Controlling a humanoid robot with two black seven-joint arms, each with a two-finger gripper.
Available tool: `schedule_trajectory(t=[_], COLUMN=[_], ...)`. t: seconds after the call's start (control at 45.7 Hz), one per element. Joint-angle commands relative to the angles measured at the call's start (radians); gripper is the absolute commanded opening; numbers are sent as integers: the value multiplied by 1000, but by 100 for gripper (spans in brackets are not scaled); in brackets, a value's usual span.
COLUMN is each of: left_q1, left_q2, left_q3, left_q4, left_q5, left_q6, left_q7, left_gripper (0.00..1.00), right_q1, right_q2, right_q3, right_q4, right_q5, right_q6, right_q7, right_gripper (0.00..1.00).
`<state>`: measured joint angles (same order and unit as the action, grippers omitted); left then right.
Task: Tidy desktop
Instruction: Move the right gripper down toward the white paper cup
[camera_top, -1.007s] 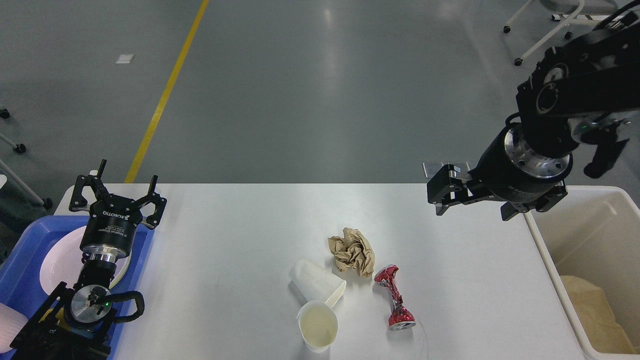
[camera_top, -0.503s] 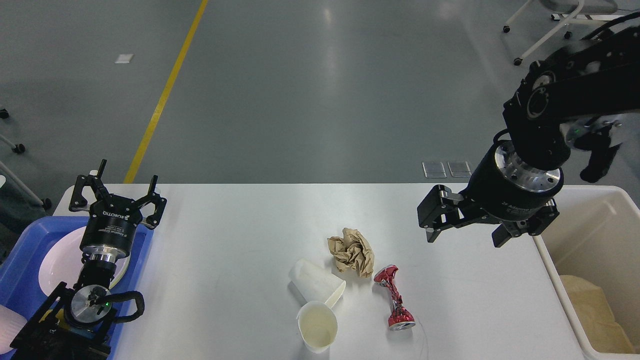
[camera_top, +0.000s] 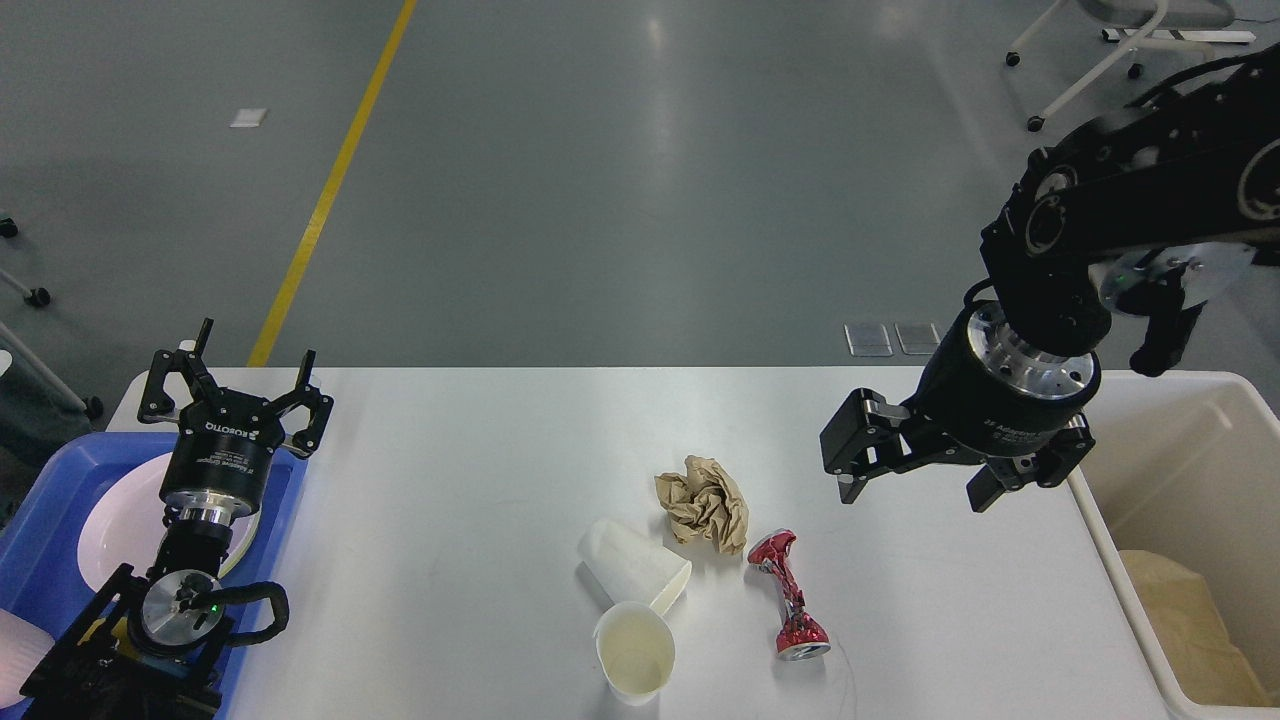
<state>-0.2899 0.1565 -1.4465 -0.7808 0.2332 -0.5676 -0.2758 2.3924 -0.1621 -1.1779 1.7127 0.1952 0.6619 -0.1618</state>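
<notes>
Head view. Desktop (camera_top: 450, 480): white, spanning the near half of the scene. Centre: crumpled brown paper (camera_top: 705, 502), crushed red can (camera_top: 788, 595) just right of it, two paper cups (camera_top: 635, 605) (one on its side, one upright). Left gripper (camera_top: 236, 385): fingers spread, empty, above blue tray (camera_top: 50, 500). Right gripper (camera_top: 910, 478): fingers spread, empty, beside cream bin (camera_top: 1190, 480).

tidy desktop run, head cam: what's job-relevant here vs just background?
Job:
desktop
paper ball
crushed red can
tipped cup
upright cup
cream bin
blue tray
right tool, open
left tool, open

Background:
yellow floor line
wheeled frame
</notes>
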Motion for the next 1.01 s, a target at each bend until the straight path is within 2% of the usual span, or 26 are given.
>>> schedule_trajectory(t=[0.0, 0.285, 0.481, 0.569, 0.7, 0.722, 0.985], left_q1=[0, 0, 0, 0, 0, 0, 0], left_q2=[0, 0, 0, 0, 0, 0, 0], left_q3=[0, 0, 0, 0, 0, 0, 0], left_q4=[0, 0, 0, 0, 0, 0, 0], left_q5=[0, 0, 0, 0, 0, 0, 0], left_q6=[0, 0, 0, 0, 0, 0, 0], left_q7=[0, 0, 1, 0, 0, 1, 0], left_gripper=[96, 96, 96, 96, 96, 96, 96], right_q1=[-24, -85, -180, -242, -349, -396, -677], right_q2=[-2, -20, -10, 6, 55, 71, 187], right_q3=[30, 164, 271, 305, 368, 400, 469], right_q4=[-13, -30, -42, -42, -44, -51, -264], right_q5=[-2, -26, -23, -23, -31, -34, -83], right_q6=[-4, -19, -137, -217, -330, -359, -381], right_q7=[-2, -8, -16, -60, -180, -212, -219], right_gripper=[100, 100, 100, 100, 100, 100, 100])
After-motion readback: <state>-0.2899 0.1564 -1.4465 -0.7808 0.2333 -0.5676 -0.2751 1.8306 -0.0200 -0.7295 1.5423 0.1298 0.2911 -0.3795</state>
